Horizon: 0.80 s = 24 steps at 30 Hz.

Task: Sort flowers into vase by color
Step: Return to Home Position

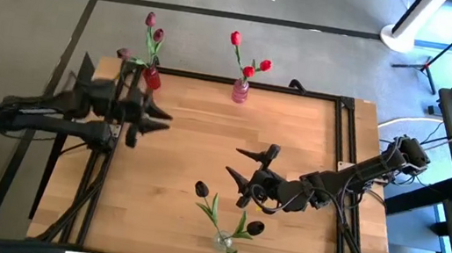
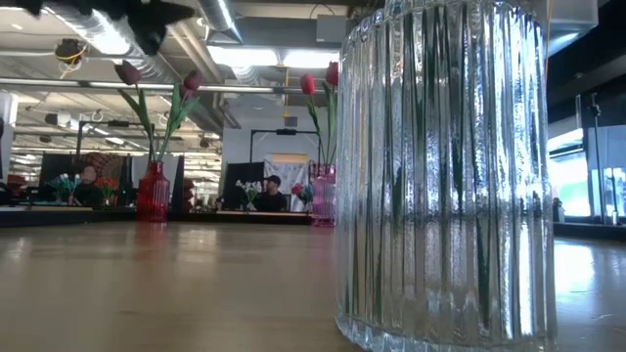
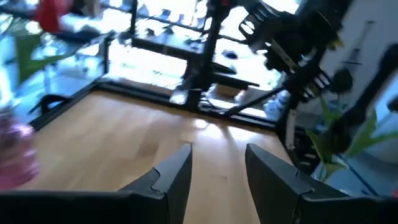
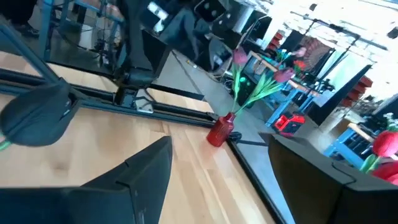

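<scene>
Both pincers (image 3: 217, 154) (image 4: 221, 142) spread (flowers (image 1: 236, 37) in vases (image 1: 240, 91)).

place: open-plan lab | people (image 2: 271, 193) are sitting in back | strip lights (image 2: 249, 56) are glowing overhead | concrete floor (image 1: 28, 19) is showing

The vase (image 2: 445, 176) is ribbed glass (glossy), the table (image 1: 207, 133) smooth wood.

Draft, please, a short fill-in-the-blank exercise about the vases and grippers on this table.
The bright red tulips stand in a vase coloured ____.
The near-black tulips stand in the ____ glass vase.
The red vase holds ____ maroon-pink tulips.
The left gripper and the right gripper both have fingers ____.
Missing words: pink; clear; three; open.
</scene>
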### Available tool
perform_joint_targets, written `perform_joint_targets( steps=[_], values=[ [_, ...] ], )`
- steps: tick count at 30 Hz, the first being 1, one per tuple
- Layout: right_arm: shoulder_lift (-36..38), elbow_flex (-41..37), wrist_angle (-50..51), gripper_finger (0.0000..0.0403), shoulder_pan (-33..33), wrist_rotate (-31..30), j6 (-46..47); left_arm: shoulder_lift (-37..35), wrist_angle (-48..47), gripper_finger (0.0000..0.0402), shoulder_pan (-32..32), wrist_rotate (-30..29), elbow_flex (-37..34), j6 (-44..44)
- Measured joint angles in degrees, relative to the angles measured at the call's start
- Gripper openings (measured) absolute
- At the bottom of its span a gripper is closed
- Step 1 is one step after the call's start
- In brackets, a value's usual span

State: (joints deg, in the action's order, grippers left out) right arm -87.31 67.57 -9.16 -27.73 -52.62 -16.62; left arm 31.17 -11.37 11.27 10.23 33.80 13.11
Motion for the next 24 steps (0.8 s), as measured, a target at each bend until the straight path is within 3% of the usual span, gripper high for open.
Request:
perform_joint_targets(
  steps=[6, 11, 17, 24],
  values=[
    [0.0, 0.0, 0.3, 0.0264, 0.0, 4.2, 1.4, 2.8, 22.7, 0.0145, -6.1, -0.7, -15.8, -5.3],
    [0.0, 0.0, 0.3, 0.0264, 0.4, 8.9, 1.3, 5.7, 36.4, 0.0145, -7.8, -0.8, -22.4, -6.1],
    [1.4, -0.9, 4.9, 0.0264, 3.2, 13.5, -1.6, 6.0, 40.4, 0.0145, -9.9, -0.9, -25.7, -5.8],
    [12.2, -8.9, 4.8, 0.0264, 6.9, 21.4, 3.7, 3.8, 39.2, 0.0145, -10.7, -1.2, -25.8, -6.1]
  ],
)
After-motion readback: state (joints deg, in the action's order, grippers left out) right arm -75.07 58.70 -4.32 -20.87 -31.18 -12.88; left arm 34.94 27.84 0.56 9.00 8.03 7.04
